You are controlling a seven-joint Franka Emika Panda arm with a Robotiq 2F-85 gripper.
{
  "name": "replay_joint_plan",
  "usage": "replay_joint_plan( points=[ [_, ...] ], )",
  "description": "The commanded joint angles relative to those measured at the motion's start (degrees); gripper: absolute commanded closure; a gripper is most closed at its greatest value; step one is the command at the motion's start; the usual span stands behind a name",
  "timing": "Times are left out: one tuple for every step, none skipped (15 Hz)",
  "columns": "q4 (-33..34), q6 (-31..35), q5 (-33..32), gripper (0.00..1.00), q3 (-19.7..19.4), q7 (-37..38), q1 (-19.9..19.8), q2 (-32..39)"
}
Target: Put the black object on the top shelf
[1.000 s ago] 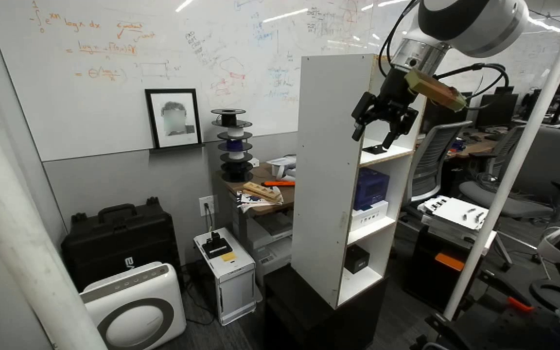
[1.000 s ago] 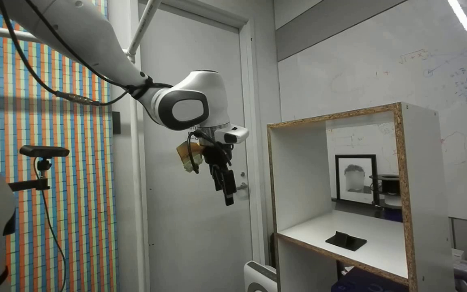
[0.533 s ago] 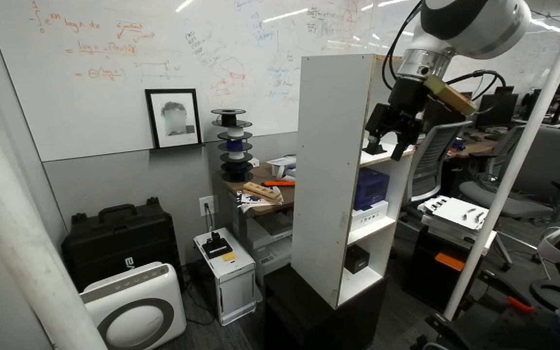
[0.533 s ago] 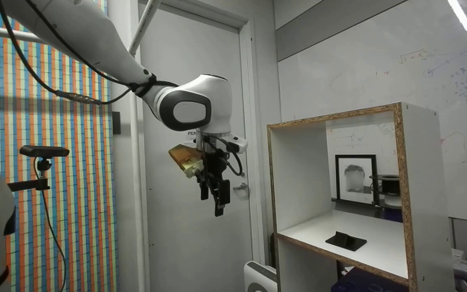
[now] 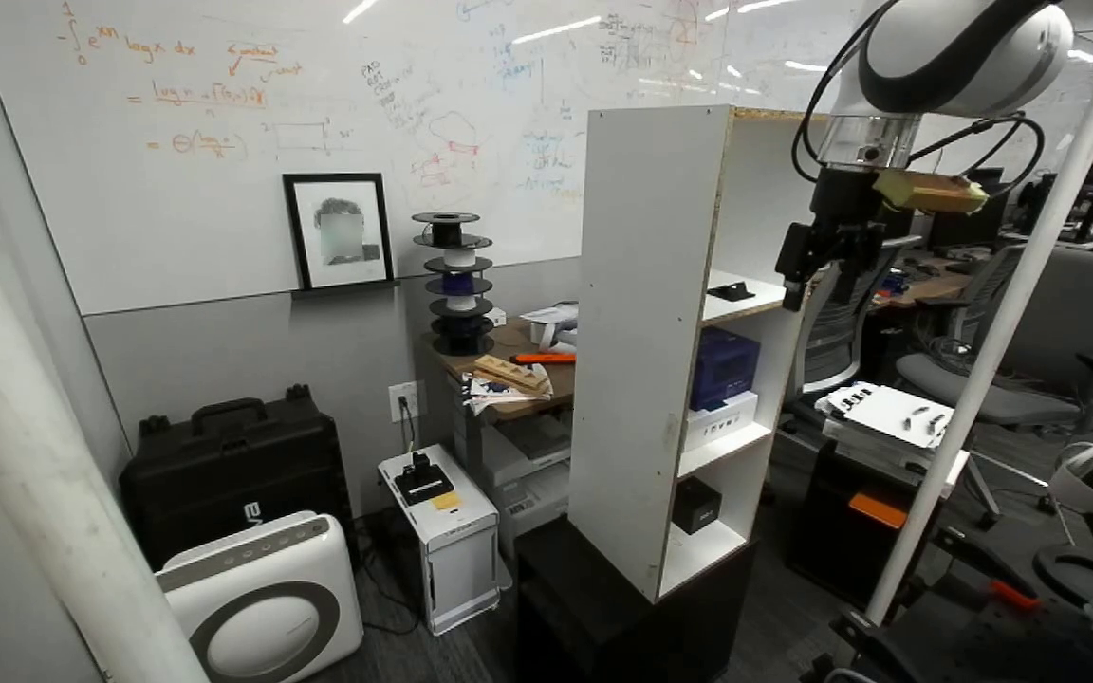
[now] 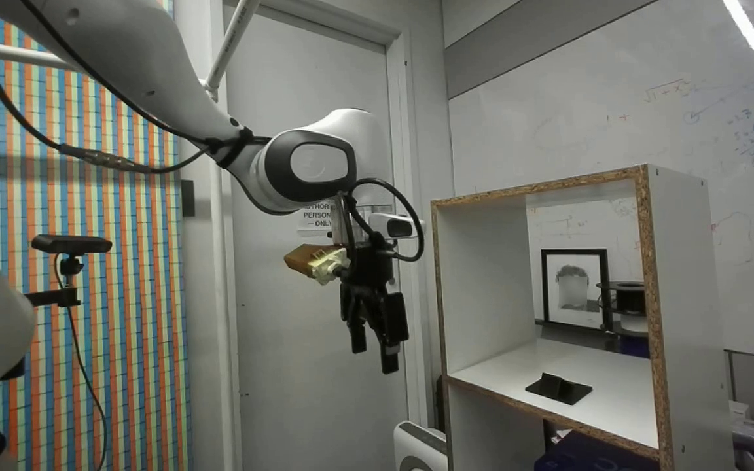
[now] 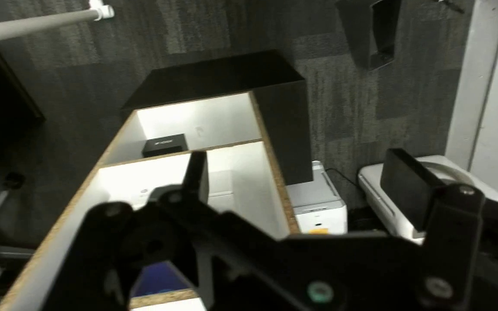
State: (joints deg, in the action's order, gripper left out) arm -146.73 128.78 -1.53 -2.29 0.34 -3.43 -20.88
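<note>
A thin black piece point(image 6: 559, 390) with a small raised fin lies on the white board of the uppermost compartment, the top shelf point(image 6: 521, 365). The piece point(image 5: 731, 291) and shelf point(image 5: 763, 300) show in both exterior views. The piece does not show in the wrist view. My gripper point(image 6: 374, 356) points down outside the shelving unit, apart from the piece. It also shows in an exterior view point(image 5: 822, 290). In the wrist view my gripper point(image 7: 303, 179) has its fingers wide apart with nothing between them. A black box point(image 5: 696, 505) sits in the bottom compartment, also in the wrist view point(image 7: 165, 145).
A blue box point(image 5: 725, 368) stands on a white box point(image 5: 722, 422) in the middle compartment. The unit's side panel point(image 5: 646, 332) rises beside the compartments, on a black base point(image 5: 632, 607). A white pole point(image 5: 992, 313) stands near the arm. Office chairs point(image 5: 855, 313) are behind.
My gripper has moved away from the shelf opening and turned about its vertical axis. It hangs straighter down and lower. The black piece on the shelf has not moved.
</note>
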Motion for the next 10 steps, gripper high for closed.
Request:
replay_joint_plan(
  points=[
    [-1.28, 5.84, -5.96, 0.0, 0.52, 5.0, -3.38, -1.05],
    [-1.06, 7.73, -6.6, 0.0, -0.02, 4.62, -3.87, -0.27],
    [-0.83, 8.65, -7.26, 0.0, -0.33, 4.3, -4.28, 0.23],
    [-0.76, 10.47, -7.56, 0.0, -0.67, 4.3, -4.77, 0.7],
    [-0.44, 11.96, -7.39, 0.0, -1.27, 3.44, -4.93, 1.42],
    [-0.08, 13.68, -7.04, 0.0, -1.82, 2.83, -5.04, 2.21],
    [0.2, 15.1, -6.61, 0.0, -2.37, 2.23, -5.07, 2.9],
    [0.66, 16.62, -6.35, 0.0, -2.96, 1.69, -5.2, 3.97],
    [1.29, 18.02, -6.0, 0.0, -3.63, 1.12, -5.27, 5.14],
    [1.82, 19.15, -5.5, 0.0, -4.3, 0.35, -5.17, 6.14]
  ],
)
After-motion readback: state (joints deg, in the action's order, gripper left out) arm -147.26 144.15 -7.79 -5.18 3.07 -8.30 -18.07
